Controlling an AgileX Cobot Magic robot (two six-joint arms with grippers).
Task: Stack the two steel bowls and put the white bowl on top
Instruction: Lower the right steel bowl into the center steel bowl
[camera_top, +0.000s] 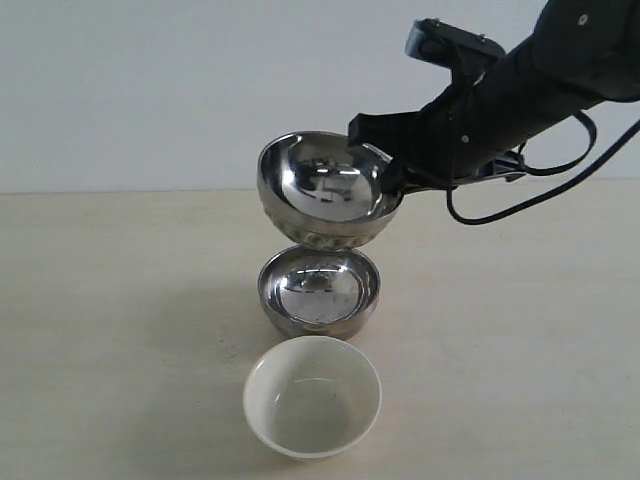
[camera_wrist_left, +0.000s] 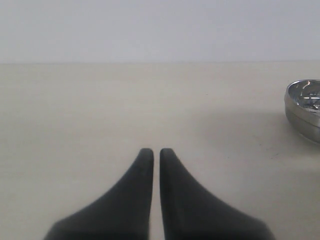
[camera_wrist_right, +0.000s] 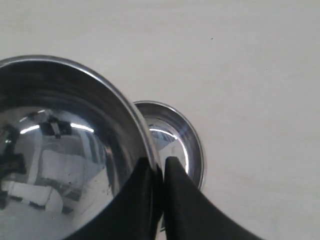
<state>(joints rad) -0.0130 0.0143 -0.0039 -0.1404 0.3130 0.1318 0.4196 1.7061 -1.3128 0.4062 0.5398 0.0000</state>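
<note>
My right gripper (camera_top: 392, 178) is shut on the rim of the ribbed steel bowl (camera_top: 326, 190), which hangs tilted in the air just above the smooth steel bowl (camera_top: 319, 290) on the table. In the right wrist view the held steel bowl (camera_wrist_right: 65, 150) fills the left part of the frame, its rim pinched in my right gripper (camera_wrist_right: 159, 164), with the smooth steel bowl (camera_wrist_right: 182, 145) below it. The white bowl (camera_top: 312, 396) stands in front of the smooth one. My left gripper (camera_wrist_left: 156, 152) is shut on nothing, over bare table; a steel bowl (camera_wrist_left: 304, 109) shows at the frame edge.
The tan table (camera_top: 120, 320) ends at a pale wall (camera_top: 150, 90) behind. The right arm's black cable (camera_top: 520, 195) loops above the table at the right.
</note>
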